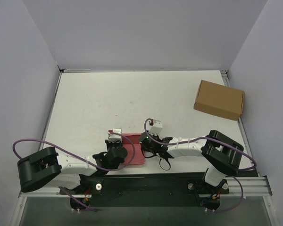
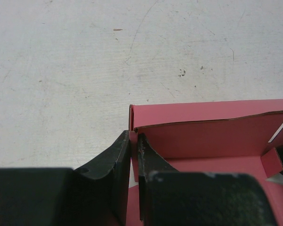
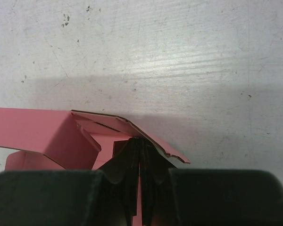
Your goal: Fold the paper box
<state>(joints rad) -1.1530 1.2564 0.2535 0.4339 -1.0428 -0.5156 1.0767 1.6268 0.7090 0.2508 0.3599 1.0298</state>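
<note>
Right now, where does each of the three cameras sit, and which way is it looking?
Top: above and behind the robot, looking down at the table, pink paper box and brown box; left arm and right arm show.
Left wrist: on the left arm, looking along the left pincer, shut on the paper box's wall.
Right wrist: on the right arm, looking along the right pincer, shut on a flap.
Shared: all three show the paper box and table.

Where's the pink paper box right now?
In the top view the paper box sits near the front edge of the table, about centre, with the left gripper pinching its left wall and the right gripper its right side.
</note>
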